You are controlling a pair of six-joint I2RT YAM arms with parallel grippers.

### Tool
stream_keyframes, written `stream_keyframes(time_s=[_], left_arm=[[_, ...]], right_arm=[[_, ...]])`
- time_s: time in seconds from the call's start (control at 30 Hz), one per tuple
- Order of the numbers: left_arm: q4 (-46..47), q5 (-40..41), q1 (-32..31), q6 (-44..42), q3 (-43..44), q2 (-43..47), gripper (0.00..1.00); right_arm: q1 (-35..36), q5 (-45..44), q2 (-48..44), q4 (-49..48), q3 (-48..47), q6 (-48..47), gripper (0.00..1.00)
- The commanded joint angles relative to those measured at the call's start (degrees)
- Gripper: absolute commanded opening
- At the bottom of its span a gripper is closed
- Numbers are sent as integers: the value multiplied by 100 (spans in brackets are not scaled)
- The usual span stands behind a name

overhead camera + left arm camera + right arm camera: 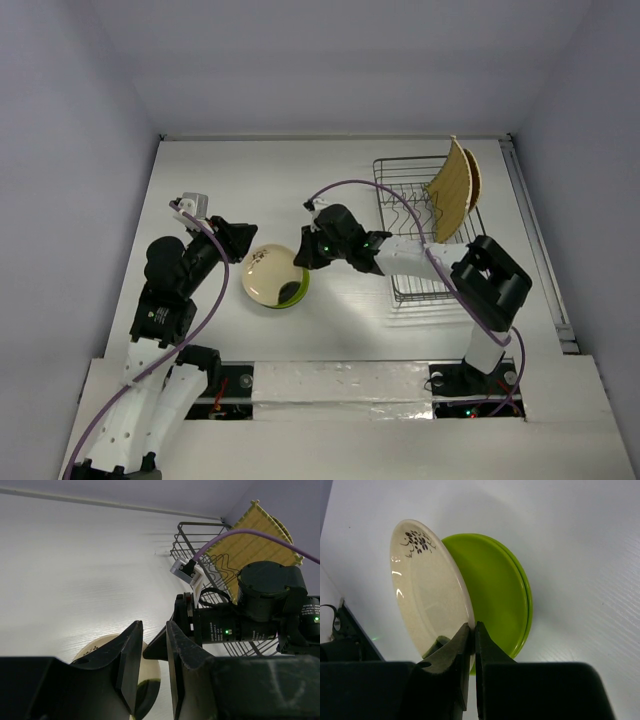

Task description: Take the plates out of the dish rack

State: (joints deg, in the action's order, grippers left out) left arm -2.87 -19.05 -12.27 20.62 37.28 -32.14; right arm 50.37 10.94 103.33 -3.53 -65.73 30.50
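Cream plate [427, 595]: one. Lime-green plates [495, 590]: two. Yellow ribbed plates [452, 190]: two. Dish rack [420, 285]: one.

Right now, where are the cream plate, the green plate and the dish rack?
cream plate [427, 600]: right wrist view, its face.
green plate [495, 592]: right wrist view, its face.
dish rack [398, 185]: top view, bare wire base.

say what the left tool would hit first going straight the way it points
Most likely the cream plate, just ahead of its tips, then the right tool pinching that plate; depth is hard to judge.
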Motion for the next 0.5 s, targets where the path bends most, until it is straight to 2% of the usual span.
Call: stream_keyframes(time_s=[0.0, 0.3, 0.43, 0.47], left_arm=[[200, -64, 23, -58, 201, -12, 23], [208, -81, 23, -41, 201, -11, 23], [200, -73, 23, -41, 201, 6, 23], [200, -81, 23, -41, 201, 6, 23]], right_arm=[[43, -145, 30, -385, -27, 114, 4], [43, -408, -67, -104, 34, 26, 21], [43, -601, -243, 62, 87, -44, 35], [43, -671, -347, 115, 87, -105, 35]])
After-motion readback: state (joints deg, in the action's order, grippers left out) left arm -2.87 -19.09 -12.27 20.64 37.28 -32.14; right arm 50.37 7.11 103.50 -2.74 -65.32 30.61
